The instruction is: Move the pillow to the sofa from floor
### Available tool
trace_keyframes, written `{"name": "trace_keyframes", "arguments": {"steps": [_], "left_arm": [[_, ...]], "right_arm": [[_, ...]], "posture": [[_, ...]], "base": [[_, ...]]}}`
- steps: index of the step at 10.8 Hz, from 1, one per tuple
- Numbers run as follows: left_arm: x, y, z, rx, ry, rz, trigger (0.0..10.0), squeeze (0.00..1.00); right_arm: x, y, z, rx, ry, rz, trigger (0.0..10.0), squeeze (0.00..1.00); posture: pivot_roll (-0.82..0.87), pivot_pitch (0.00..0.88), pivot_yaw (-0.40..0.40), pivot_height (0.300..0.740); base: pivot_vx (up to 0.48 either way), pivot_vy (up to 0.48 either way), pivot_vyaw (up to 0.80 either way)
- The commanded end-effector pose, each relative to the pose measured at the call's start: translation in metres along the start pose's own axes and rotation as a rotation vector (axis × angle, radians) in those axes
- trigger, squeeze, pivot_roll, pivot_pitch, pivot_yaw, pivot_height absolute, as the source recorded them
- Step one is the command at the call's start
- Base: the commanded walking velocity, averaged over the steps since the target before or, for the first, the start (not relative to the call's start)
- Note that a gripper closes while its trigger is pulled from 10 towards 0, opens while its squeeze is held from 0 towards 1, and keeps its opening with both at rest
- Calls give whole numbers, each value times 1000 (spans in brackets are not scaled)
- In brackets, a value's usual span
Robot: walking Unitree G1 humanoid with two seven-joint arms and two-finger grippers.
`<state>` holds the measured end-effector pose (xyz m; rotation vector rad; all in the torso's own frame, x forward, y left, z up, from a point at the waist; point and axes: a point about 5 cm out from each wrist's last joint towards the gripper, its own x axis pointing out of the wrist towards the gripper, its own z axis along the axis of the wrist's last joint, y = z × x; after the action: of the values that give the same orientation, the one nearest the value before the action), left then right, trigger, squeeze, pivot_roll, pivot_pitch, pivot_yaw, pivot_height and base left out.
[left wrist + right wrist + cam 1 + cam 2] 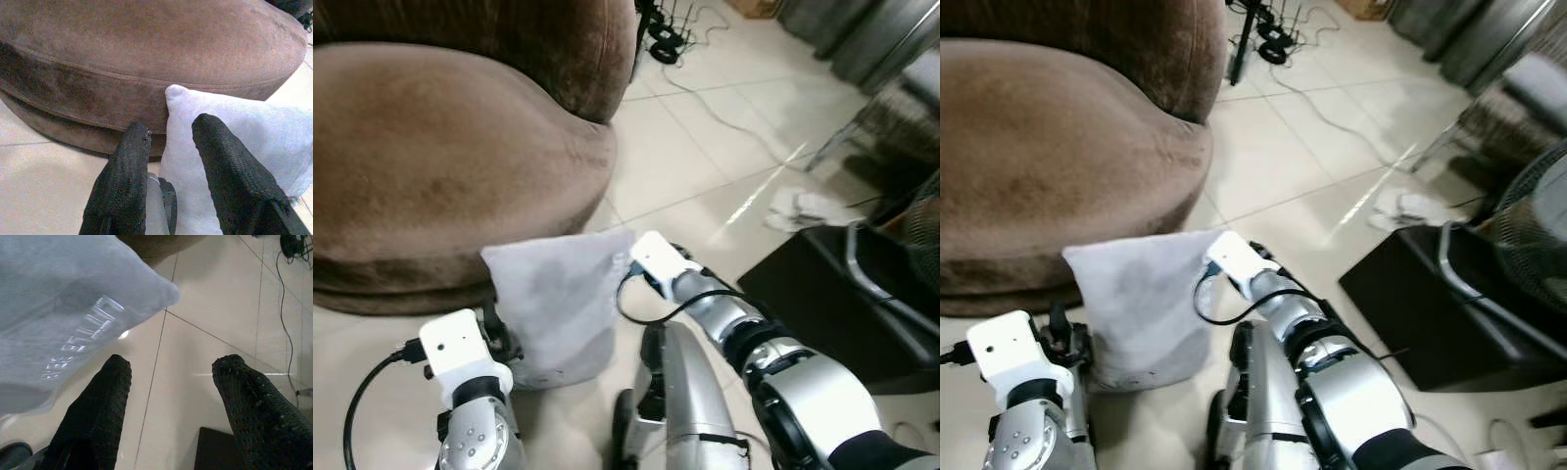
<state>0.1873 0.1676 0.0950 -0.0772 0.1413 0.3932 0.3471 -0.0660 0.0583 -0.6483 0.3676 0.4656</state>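
The grey pillow (556,304) stands upright on the tiled floor (705,157), between the two arms at about 6 o'clock in the head views, just in front of the brown sofa (431,166), whose rounded seat spreads from 9 to 12 o'clock. The left gripper (168,147) sits at the pillow's 8 o'clock edge with its black fingers (124,181) spread apart, one finger lying across the pillow's face, nothing clenched. The right gripper (171,382) is beside the pillow's 3 o'clock corner, its fingers wide apart and released over bare tile, while a black case (842,294) lies at 4 o'clock.
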Motion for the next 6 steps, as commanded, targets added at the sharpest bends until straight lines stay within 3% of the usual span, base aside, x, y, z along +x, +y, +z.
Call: {"name": "trace_keyframes", "arguments": {"steps": [1,6], "left_arm": [[2,-7,-4,-9,31,-43,10000,0],[18,-17,-1,17,28,-128,10000,0]], "right_arm": [[-4,-10,-21,30,66,-39,10000,0],[-13,-37,-49,101,134,-145,10000,0]], "posture": [[347,114,-304,485],[297,68,-227,485]], "base": [[0,0,0],[0,0,0]]}}
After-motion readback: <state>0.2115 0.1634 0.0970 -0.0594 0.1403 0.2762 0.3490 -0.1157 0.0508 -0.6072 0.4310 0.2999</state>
